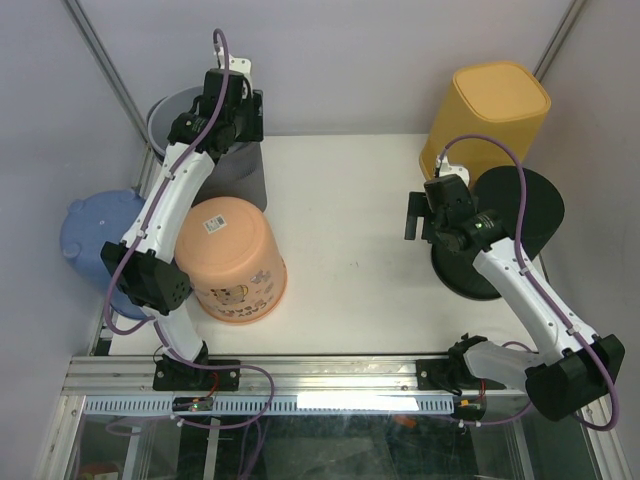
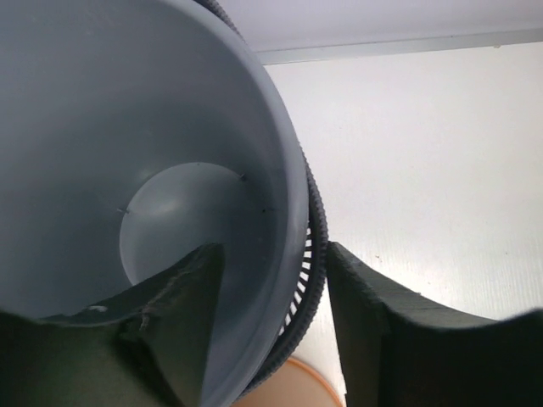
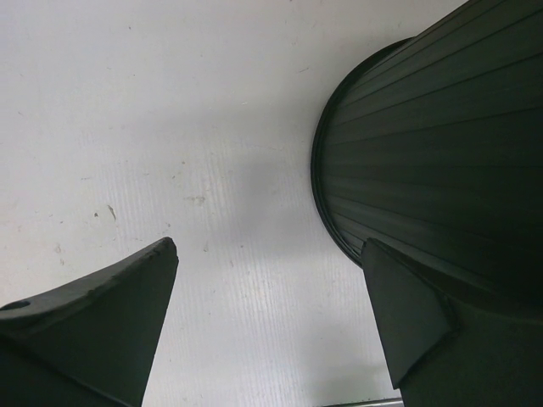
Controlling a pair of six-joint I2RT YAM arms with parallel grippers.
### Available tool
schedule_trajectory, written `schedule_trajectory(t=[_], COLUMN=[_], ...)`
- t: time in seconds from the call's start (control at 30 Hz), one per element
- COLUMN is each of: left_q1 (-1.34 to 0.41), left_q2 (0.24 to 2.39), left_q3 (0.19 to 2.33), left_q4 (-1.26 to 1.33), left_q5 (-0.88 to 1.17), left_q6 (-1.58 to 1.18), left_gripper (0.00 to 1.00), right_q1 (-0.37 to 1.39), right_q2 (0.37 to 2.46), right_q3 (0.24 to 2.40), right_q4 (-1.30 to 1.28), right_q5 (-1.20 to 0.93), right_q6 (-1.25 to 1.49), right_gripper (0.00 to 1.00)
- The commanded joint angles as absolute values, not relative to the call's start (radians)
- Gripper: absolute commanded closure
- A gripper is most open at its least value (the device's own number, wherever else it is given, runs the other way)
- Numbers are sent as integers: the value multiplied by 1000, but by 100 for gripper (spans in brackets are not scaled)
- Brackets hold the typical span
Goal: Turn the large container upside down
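Top external view: the large grey plastic container (image 1: 246, 172) stands at the back left corner of the white desk (image 1: 350, 220) with its mouth up, just behind an upturned peach plastic bucket (image 1: 235, 255). The left arm reaches over it. In the left wrist view the left gripper (image 2: 276, 250) sits astride the container's wall, one finger inside and one outside. The jaws are partly apart, and a sliver of desk shows between the outer finger and the dark ribbed band (image 2: 315, 222) under the rim, so nothing is clamped. The right gripper (image 3: 270, 248) hovers over bare desk with its jaws wide and empty, just beside a black ribbed container (image 3: 441, 153). A yellow plastic tub (image 1: 495, 110) stands at the back right.
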State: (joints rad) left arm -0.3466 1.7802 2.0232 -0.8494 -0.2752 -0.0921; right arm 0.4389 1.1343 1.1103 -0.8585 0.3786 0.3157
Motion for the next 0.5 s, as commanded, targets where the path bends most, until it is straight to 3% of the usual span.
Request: schedule_trajectory(t=[0.0,0.13,0.47], left_q1=[-324,-324,-322], left_q2=[1748,1730,1719], left_q3=[2071,2081,2073], left_q4=[-841,-839,-821], left_q5=[-275,-271,-278], left_q6=[-75,-80,-76], left_gripper=[41,38,46], right_q1=[439,439,439], right_q2=[1109,1107,1092], right_q3=[1122,1121,1114], right_q4=[-822,-819,-824], right_q5=[368,360,351], right_q6=[326,327,334], right_gripper=[7,7,7])
